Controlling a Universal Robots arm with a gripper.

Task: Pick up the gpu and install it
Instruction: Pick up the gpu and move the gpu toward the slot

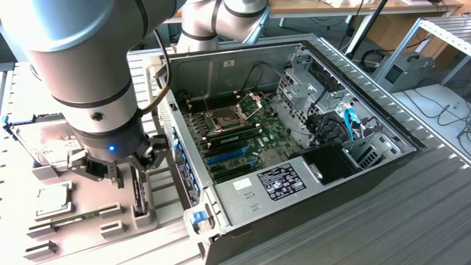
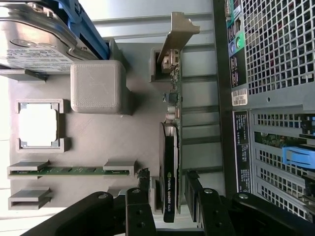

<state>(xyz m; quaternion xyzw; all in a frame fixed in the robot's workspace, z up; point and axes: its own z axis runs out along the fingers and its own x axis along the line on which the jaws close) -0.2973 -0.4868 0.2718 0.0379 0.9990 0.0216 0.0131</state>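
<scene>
Claw [image 2: 167,196] wide open, empty; fingers [image 2: 194,189] flanked upright gpu [image 2: 170,157] in grey holder [image 2: 98,142]. Risk: off-centre closure might tilt gpu, jamming it in holder.

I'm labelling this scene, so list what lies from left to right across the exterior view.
hard drive → gpu, standing on edge in its holder → processor socket inside the open computer case → blue cables → grey box
</scene>
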